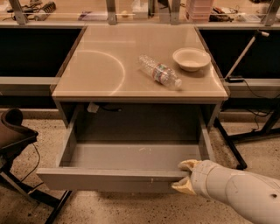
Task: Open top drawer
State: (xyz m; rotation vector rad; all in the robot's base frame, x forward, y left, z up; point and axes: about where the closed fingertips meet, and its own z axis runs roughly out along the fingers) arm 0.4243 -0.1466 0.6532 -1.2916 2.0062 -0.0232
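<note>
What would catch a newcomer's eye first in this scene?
The top drawer stands wide open below the table, with the gripper clasping its front panel near the right end. On the table, a plastic bottle lies on its side, with a white bowl just right of it.

Speckled floor (131, 210), beige table (100, 65), dark chair (13, 135).

This looks like a lab or workshop: speckled hard floor (131, 210), a long bench (87, 18) with tools (43, 8) behind, cables (256, 92) and metal stands (229, 146). The gripper (183, 176) is at the front of the drawer (105, 179), right side.
</note>
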